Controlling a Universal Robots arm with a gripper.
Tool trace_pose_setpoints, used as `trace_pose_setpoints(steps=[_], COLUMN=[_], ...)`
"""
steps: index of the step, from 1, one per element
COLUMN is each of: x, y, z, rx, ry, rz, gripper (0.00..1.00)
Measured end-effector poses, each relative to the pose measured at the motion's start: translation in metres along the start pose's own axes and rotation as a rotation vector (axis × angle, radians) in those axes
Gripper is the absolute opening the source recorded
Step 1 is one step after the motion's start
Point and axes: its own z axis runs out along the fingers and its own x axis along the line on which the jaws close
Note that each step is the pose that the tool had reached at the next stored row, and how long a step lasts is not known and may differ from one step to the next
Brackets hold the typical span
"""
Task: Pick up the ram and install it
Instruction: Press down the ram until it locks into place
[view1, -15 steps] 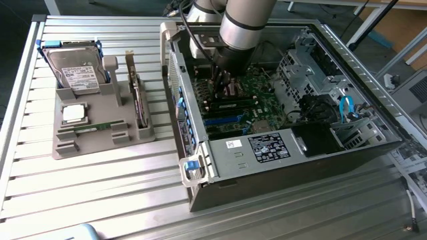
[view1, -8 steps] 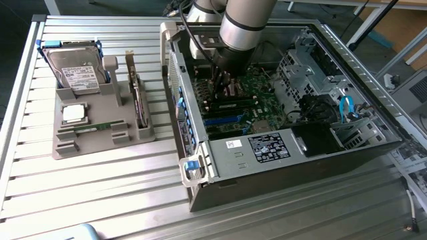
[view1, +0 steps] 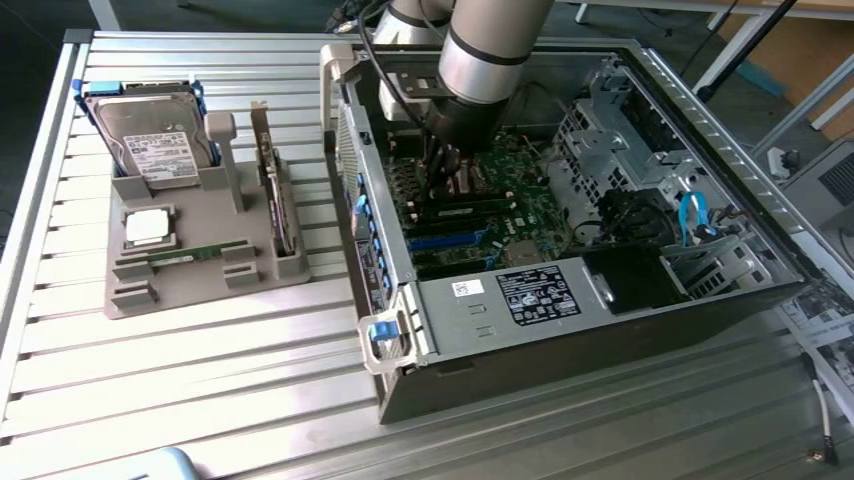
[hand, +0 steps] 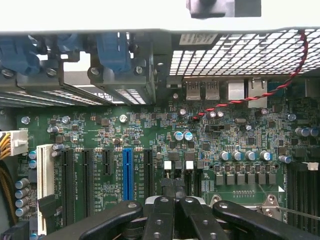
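The ram (view1: 198, 252), a thin green stick, lies flat in a front slot of the grey holder (view1: 200, 290) at the exterior view's left. My gripper (view1: 435, 168) is far from it, reaching down inside the open computer case (view1: 534, 300) over the green motherboard (view1: 521, 195). In the wrist view the gripper (hand: 173, 189) is shut, its black fingers (hand: 161, 215) pressed together just above the board (hand: 150, 130), with nothing visible between them.
The holder also carries a hard drive (view1: 150, 140), a square silver processor (view1: 147, 226) and an upright expansion card (view1: 276, 195). The case wall (view1: 350, 150) stands between holder and motherboard. A blue slot (hand: 127, 172) and a red-black wire (hand: 250, 99) lie near the gripper.
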Motion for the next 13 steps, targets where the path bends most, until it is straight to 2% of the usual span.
trace_pose_setpoints(steps=[13], x=[0.0], y=[-0.0001], z=[0.0027], rx=[-0.0002], ry=[0.0003], rz=[0.0], gripper=[0.11])
